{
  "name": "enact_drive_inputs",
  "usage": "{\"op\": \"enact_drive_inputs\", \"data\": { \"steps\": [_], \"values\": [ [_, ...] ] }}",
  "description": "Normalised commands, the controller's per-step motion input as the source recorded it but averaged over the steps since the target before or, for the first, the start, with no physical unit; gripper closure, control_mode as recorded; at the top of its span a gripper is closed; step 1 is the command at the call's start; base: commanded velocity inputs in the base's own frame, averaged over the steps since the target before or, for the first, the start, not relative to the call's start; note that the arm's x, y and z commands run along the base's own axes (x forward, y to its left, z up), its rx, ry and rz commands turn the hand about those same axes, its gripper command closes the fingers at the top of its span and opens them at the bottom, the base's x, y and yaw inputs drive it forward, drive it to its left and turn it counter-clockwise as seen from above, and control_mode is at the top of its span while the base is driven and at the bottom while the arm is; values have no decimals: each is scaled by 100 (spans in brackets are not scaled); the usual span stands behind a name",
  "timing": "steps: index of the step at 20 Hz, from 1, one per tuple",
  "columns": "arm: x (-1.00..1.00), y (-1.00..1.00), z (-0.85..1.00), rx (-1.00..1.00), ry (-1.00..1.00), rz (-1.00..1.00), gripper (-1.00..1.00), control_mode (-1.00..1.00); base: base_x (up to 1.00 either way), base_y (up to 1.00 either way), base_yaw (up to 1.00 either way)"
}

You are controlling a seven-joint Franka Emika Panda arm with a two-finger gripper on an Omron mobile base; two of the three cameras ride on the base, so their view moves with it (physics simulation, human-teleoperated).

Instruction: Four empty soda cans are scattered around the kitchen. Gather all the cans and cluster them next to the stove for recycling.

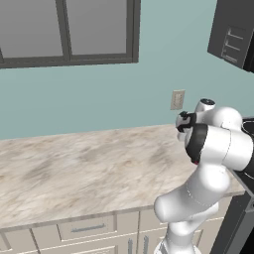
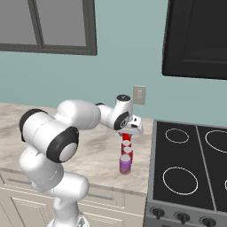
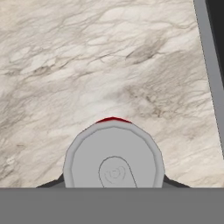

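Three cans on tabletop [image 2: 95, 148] beside stove [image 2: 186, 177]: two red [image 2: 128, 154], purple one [image 2: 125, 164] nearest. My tool [image 2: 127, 134] clamped on fourth, red can [image 2: 126, 137], just behind row. Only release seems left.

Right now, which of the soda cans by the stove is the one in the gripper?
The red can at the far end of the row, clamped in the gripper. The next red can and the purple-pink can stand free, nearer the counter's front edge.
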Motion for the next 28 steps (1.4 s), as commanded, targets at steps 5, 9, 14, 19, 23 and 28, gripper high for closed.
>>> {"op": "enact_drive_inputs", "data": {
  "steps": [5, 9, 14, 19, 23, 28],
  "values": [
    [0, 0, -16, 0, 0, 0, 100, -100, 0, 0, 0],
    [0, 0, -10, 0, 1, 0, 100, -100, 0, 0, 0],
    [0, 0, -10, 0, 2, 0, 100, -100, 0, 0, 0],
    [0, 0, -6, 0, 3, 0, 100, -100, 0, 0, 0],
    [0, 0, -8, 0, 6, 0, 100, -100, 0, 0, 0],
    [0, 0, 0, 0, 1, 0, -100, -100, 0, 0, 0]
  ]
}}
